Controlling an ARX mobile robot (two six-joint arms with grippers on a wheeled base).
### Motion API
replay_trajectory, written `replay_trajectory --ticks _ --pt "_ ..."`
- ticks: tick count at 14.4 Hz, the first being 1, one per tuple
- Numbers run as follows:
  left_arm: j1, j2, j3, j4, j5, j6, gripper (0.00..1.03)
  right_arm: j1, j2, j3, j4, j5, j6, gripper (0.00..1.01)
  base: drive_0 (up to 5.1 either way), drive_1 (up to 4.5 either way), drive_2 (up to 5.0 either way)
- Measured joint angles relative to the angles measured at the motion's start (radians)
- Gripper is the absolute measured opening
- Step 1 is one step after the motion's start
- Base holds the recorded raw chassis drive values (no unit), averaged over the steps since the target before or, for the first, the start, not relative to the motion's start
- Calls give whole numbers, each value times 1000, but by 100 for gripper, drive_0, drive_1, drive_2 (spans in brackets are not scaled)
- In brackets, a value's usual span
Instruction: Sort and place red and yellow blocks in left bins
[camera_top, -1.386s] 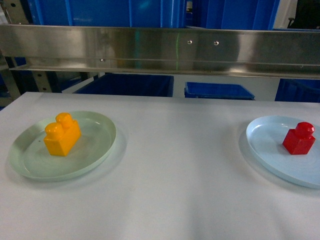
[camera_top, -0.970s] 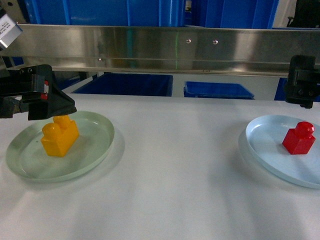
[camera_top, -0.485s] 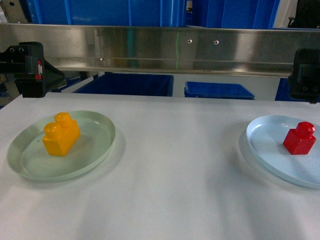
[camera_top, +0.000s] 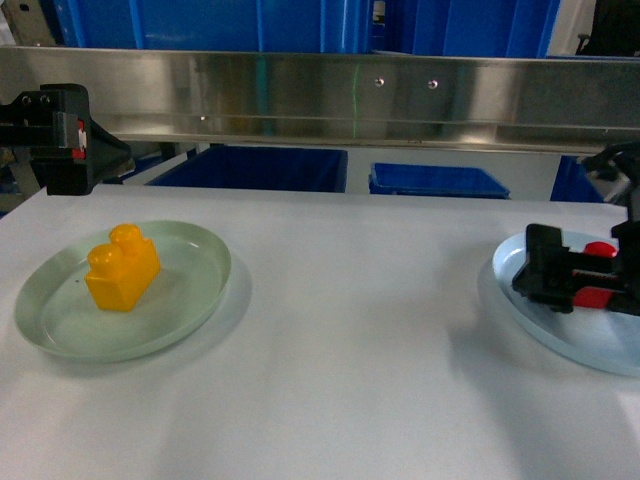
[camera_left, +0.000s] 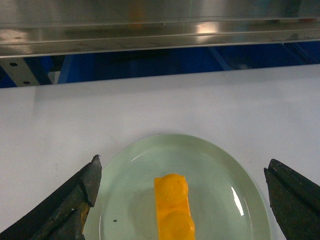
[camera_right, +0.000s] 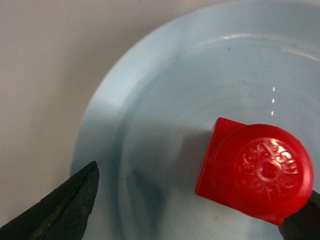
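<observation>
While left gripper (camera_left: 182, 200) gapes wide, right gripper (camera_right: 192, 210) straddles red cube (camera_right: 255, 172), unclosed.

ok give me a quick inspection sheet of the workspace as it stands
surface: plain white table, no marks seen
job's things: orange-yellow two-stud plastic brick on a pale green round plate; small red one-stud cube on a pale blue round plate; big blue plastic crates beyond the table's far edge
clutter: nothing seen
grippers: left gripper open, jaws wide either side of the green plate, raised behind it in the head view; right gripper open, low over the blue plate, one jaw at the cube's right side, contact unclear
cables: dark cables at the right arm
surroundings: stainless steel rail across the back, more blue crates above it
</observation>
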Motion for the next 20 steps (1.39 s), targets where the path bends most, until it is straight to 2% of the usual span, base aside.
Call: replay_trajectory --ticks 1,4,15,16,18,19,20 --pt "0 0 0 0 0 3 98 26 45 -4 110 18 -92 98 0 0 0" --pt "0 0 0 0 -1 3 98 24 84 39 117 21 -157 98 0 0 0" --pt "0 0 0 -1 -1 3 98 18 110 64 126 22 -162 97 0 0 0" --pt "0 0 0 0 -1 3 98 18 111 66 126 27 -162 92 0 0 0" --pt "0 0 0 -1 -1 3 98 18 112 66 127 29 -161 76 0 0 0" --pt "0 0 0 0 -1 3 98 18 112 66 128 29 -158 57 0 0 0" --pt "0 0 0 0 -1 3 98 18 112 66 134 29 -154 31 0 0 0"
